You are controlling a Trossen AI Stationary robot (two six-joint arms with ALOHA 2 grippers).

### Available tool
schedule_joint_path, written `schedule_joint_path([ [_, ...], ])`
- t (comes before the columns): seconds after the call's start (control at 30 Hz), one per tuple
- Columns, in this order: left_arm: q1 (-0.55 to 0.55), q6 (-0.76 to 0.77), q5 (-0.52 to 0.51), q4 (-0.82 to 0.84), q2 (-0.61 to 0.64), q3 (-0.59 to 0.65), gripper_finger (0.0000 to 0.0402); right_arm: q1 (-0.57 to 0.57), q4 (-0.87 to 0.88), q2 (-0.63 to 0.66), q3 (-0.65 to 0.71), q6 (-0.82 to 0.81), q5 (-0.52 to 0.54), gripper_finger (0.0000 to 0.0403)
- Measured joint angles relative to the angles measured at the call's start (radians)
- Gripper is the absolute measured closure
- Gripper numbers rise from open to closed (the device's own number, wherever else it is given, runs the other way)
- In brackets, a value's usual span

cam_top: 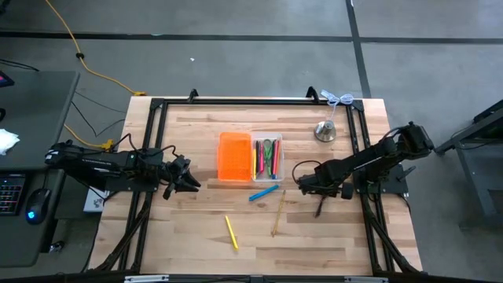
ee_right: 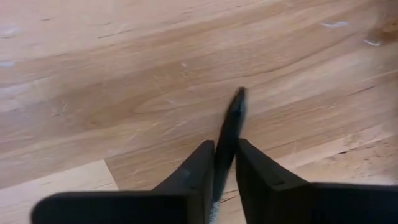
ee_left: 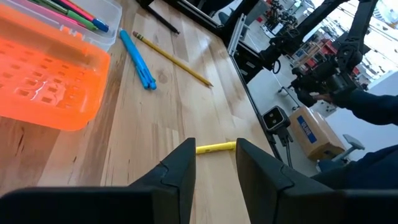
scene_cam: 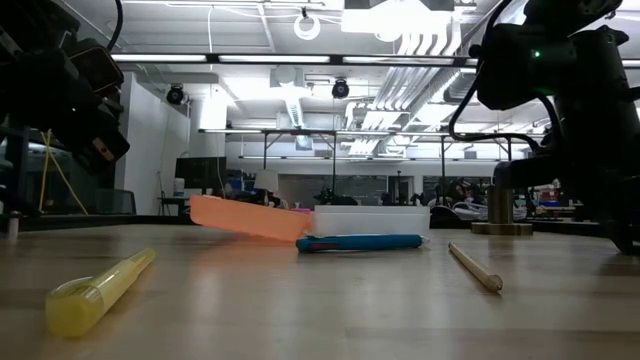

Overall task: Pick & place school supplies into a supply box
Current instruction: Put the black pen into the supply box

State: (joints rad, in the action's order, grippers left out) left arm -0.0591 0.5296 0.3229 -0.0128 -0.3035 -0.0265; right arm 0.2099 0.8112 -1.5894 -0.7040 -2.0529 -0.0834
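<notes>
Pick step in hand: right tool (ee_right: 224, 163) is clamped on a black pen (ee_right: 231, 124) lying on the surface (cam_top: 330, 236), right of the supply box (cam_top: 250, 158); next, lift and carry it boxward; left tool (ee_left: 214, 165), fingers apart, waits.

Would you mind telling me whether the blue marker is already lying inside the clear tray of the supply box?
No, the blue marker lies on the table just in front of the supply box, outside its clear tray.
</notes>
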Motion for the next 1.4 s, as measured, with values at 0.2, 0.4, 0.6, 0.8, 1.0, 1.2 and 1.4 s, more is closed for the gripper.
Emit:
schedule_joint_path([
  [0.2, 0.0, 0.0, 0.0, 0.0, 0.0, 0.0, 0.0257, 0.0, -0.001, 0.0, -0.002, 0.0, 0.0, 0.0395],
  [0.4, 0.0, -0.001, 0.0, 0.0, 0.0, 0.0, 0.0257, -0.001, -0.012, 0.014, 0.0, 0.003, -0.024, 0.0382],
  [0.6, 0.0, -0.001, 0.0, 0.0, 0.0, 0.0, 0.0257, -0.001, -0.036, 0.096, 0.006, 0.011, -0.01, 0.0398],
  [0.8, 0.0, -0.001, 0.0, 0.0, 0.0, 0.0, 0.0257, -0.001, -0.088, 0.199, 0.003, 0.038, 0.041, 0.0394],
  [1.0, 0.0, -0.001, 0.0, 0.0, 0.0, 0.0, 0.0257, -0.002, -0.128, 0.306, 0.001, 0.072, 0.092, 0.0397],
  [1.2, 0.0, -0.001, 0.0, 0.0, 0.0, 0.0, 0.0257, -0.003, -0.281, 0.425, 0.001, 0.158, 0.193, 0.0399],
  [1.4, 0.0, 0.0, 0.001, 0.0, 0.0, 0.0, 0.0257, -0.003, -0.537, 0.523, 0.0, 0.349, 0.316, 0.0396],
])
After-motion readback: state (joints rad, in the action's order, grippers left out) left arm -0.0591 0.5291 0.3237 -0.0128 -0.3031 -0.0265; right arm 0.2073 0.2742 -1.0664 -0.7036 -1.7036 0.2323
